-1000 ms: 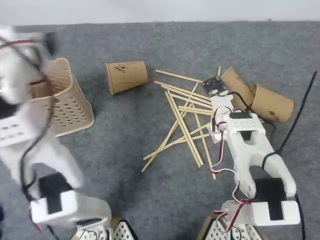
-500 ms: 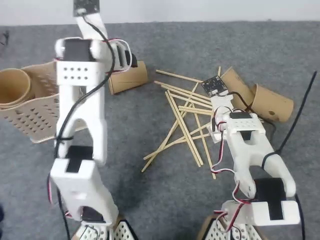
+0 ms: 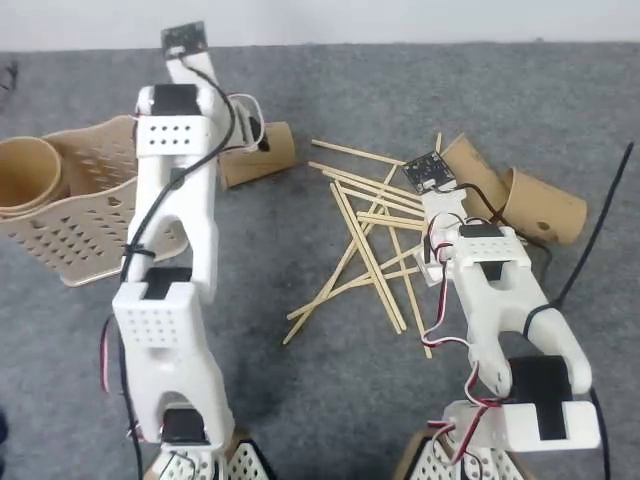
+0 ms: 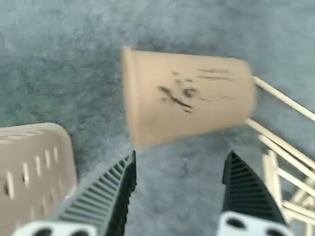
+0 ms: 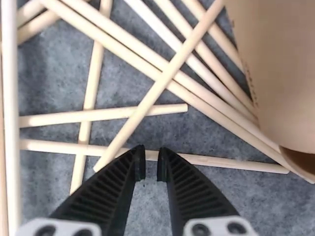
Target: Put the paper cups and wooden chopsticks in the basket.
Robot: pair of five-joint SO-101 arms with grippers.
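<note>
Left gripper: my left gripper was spread wide with nothing between the fingers. It hung over the grey carpet, just short of the printed cup.
Left arm pose: my left arm ran from the bottom edge of the high view up to the upper left. Its wrist sat between the basket and the printed cup.
Right gripper: my right gripper had its fingers pressed nearly together, gripping nothing. The tips were low over the wooden chopsticks, and the near cup was just beside them.
Right arm pose: my right arm was folded short in the lower right of the high view, its wrist above the right side of the stick heap.
Cups, counted: I saw four. The printed cup lay on its side, upper left of centre. The basket cup sat in the basket's mouth at the left edge. The near cup and the far cup lay on their sides, touching, at the upper right.
Chopsticks, counted: roughly a dozen lay crossed in one loose heap at the centre of the high view. They were too tangled for an exact count.
Basket, counted: one, standing upright at the left of the high view.
</note>
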